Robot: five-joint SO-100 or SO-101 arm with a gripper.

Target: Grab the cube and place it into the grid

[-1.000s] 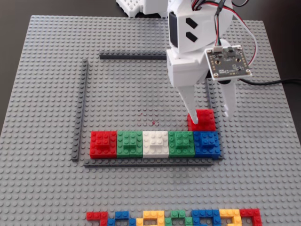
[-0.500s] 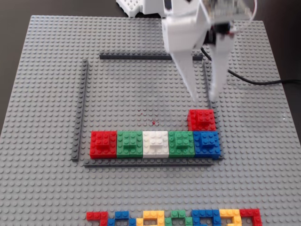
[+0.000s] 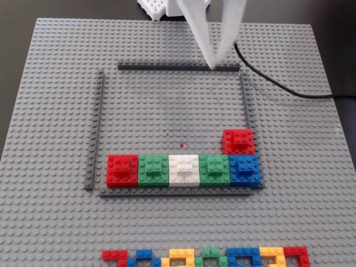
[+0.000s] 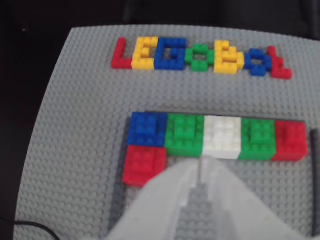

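While the cube (image 3: 238, 141) sits inside the grid (image 3: 98, 129), touching the blue block (image 3: 244, 169) that ends the five-block row (image 3: 183, 169), we note the hand (image 3: 213, 62) up near the grid's far strip in the fixed view. Its white fingers (image 4: 200, 210) meet at their tips and hold nothing. In the wrist view the cube (image 4: 143, 165) lies just left of the fingers. We see a black cable (image 3: 278, 83) crossing the baseplate (image 3: 55, 83).

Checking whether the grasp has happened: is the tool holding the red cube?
No. In the fixed view the cube sits on the baseplate beside the blue block, far from the tool.
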